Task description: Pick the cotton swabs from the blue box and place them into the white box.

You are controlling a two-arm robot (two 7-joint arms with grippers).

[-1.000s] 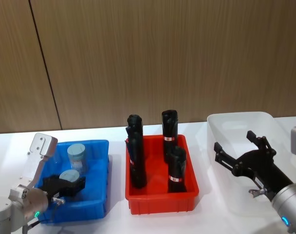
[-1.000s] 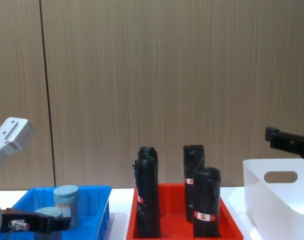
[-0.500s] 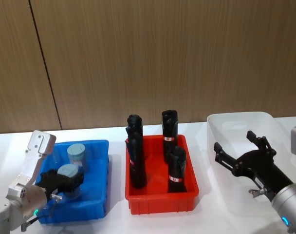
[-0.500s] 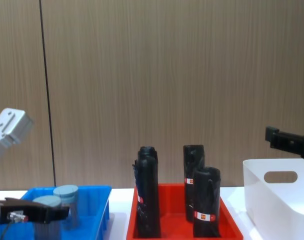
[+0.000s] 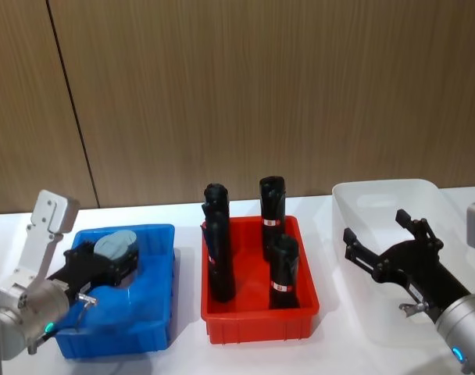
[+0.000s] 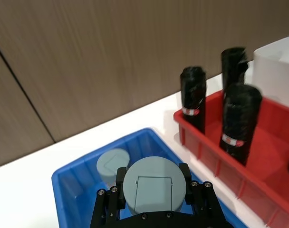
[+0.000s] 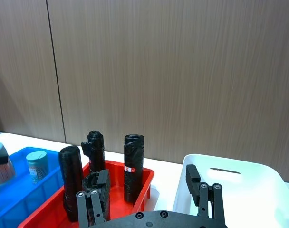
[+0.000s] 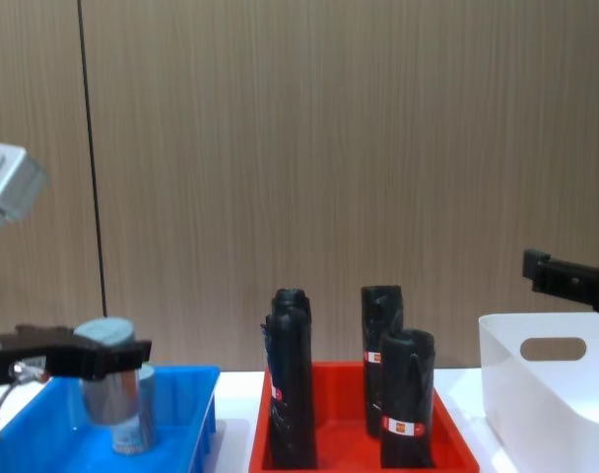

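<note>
One jar of cotton swabs (image 5: 115,246) is clenched in my left claw (image 5: 111,264), held above the blue box (image 5: 158,312) with its grey-blue lid higher than the rim (the jar leans a little in the head view). A second jar (image 6: 111,163) stands on the blue box's floor, just beyond the held one. The blue box sits on the white worktop (image 5: 187,351) left of the red bin (image 5: 257,324), close beside it; the white box (image 5: 378,194) sits right of the red bin. My right claw (image 5: 375,223) hangs over the white box, fingers spread apart and grasping nothing. Black rolls (image 5: 273,203) stand upright in the red bin.
</note>
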